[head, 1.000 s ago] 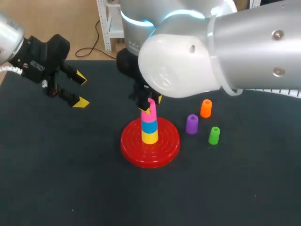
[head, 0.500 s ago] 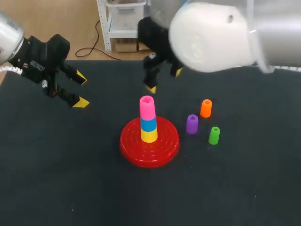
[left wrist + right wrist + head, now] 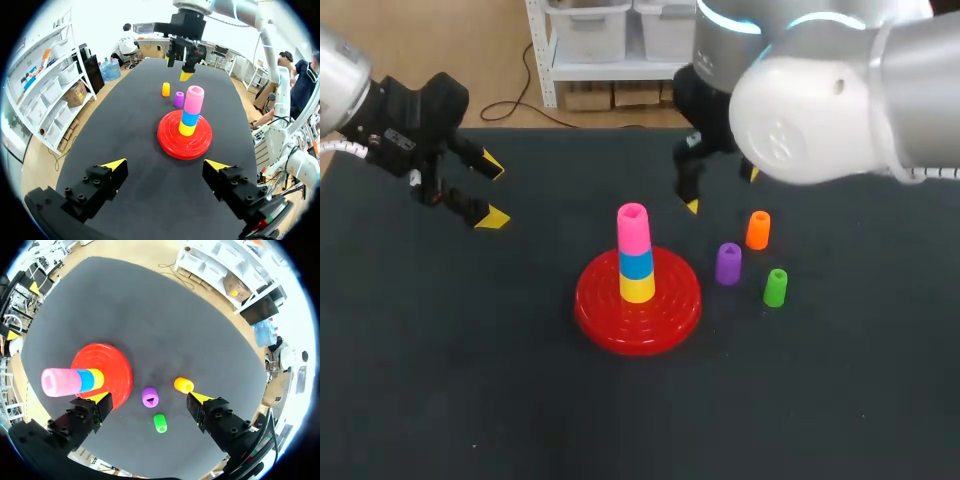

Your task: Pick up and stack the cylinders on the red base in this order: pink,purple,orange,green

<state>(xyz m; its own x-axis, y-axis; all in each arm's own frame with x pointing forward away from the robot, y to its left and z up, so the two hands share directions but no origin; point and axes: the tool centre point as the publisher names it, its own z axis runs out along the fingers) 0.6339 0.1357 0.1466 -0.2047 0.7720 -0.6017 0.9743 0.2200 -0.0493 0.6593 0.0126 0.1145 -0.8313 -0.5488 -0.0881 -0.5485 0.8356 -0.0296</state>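
Note:
The red base (image 3: 600, 312) carries a stack of yellow, blue and, on top, the pink cylinder (image 3: 633, 228). To its right the purple cylinder (image 3: 728, 263), the orange cylinder (image 3: 758, 230) and the green cylinder (image 3: 775, 287) stand on the table. My right gripper (image 3: 720, 190) hangs open and empty above and behind them. In the right wrist view the purple cylinder (image 3: 150, 396) lies below, between that gripper's (image 3: 149, 398) fingers, with orange (image 3: 183, 385) and green (image 3: 160, 423) close by. My left gripper (image 3: 492, 192) is open and empty at the far left, facing the base (image 3: 170, 145).
The black table (image 3: 470, 380) has bare room in front of and left of the base. The three loose cylinders stand close together right of the base. My right arm's large white body (image 3: 820, 110) hangs over the table's back right.
My right gripper let go of the pink cylinder on the stack, opened wide and moved right towards the loose cylinders. The left arm has kept still.

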